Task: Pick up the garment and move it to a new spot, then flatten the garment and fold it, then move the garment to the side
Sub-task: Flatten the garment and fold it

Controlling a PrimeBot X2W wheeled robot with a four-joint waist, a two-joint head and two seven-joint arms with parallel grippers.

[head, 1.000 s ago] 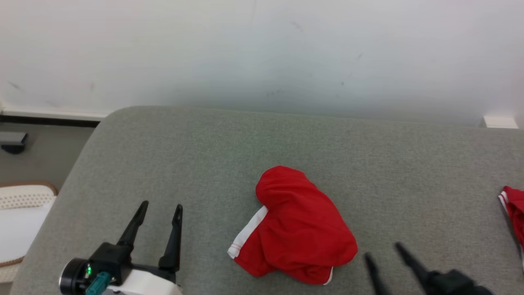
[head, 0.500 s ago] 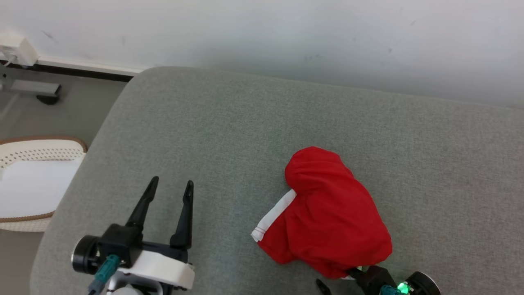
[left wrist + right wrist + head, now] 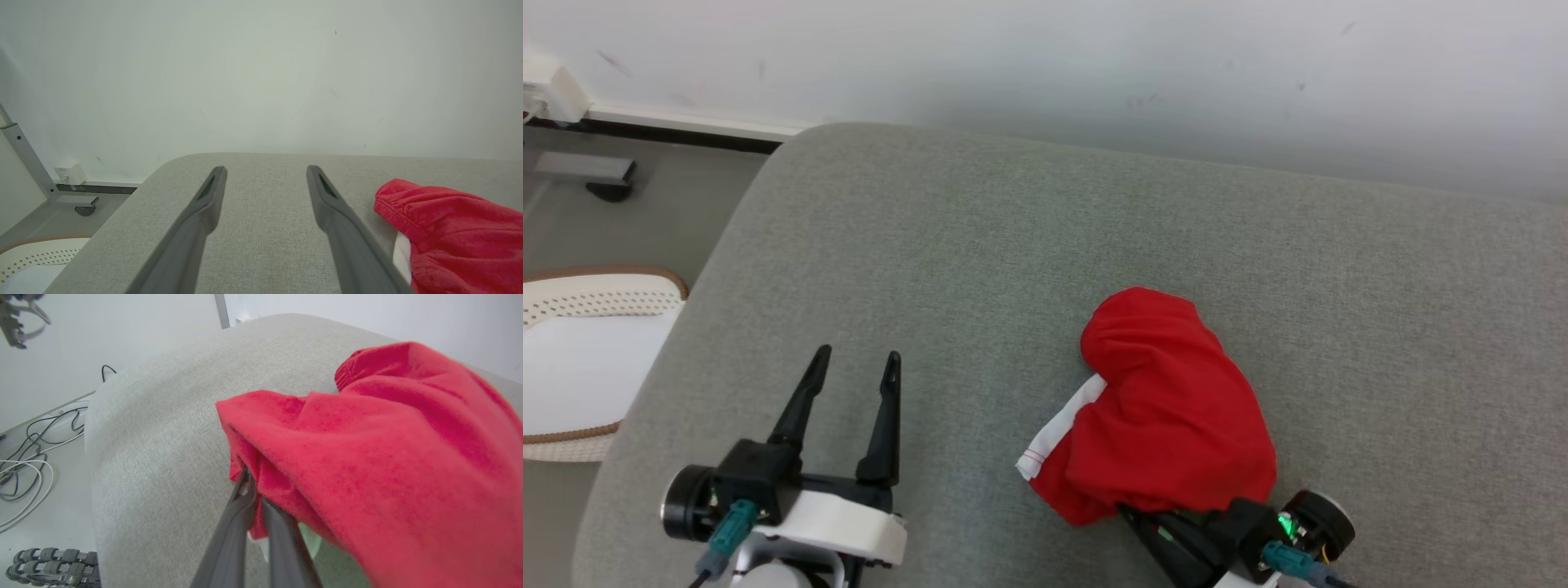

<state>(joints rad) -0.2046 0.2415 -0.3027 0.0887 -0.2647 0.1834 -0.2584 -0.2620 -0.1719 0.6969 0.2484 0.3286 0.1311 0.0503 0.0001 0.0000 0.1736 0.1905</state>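
Our right gripper [image 3: 248, 490] pinches shut on the rumpled red fleecy garment [image 3: 1168, 408] with its white band [image 3: 1058, 429] on the grey woven cushion [image 3: 980, 245], while our left gripper [image 3: 858, 354] gapes empty.

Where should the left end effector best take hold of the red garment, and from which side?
I'd grip the white-trimmed hem poking out at the garment's left edge, coming in low from the left. It lies thin and flat, nearest the open left end effector; the right end effector is shut on the near edge.
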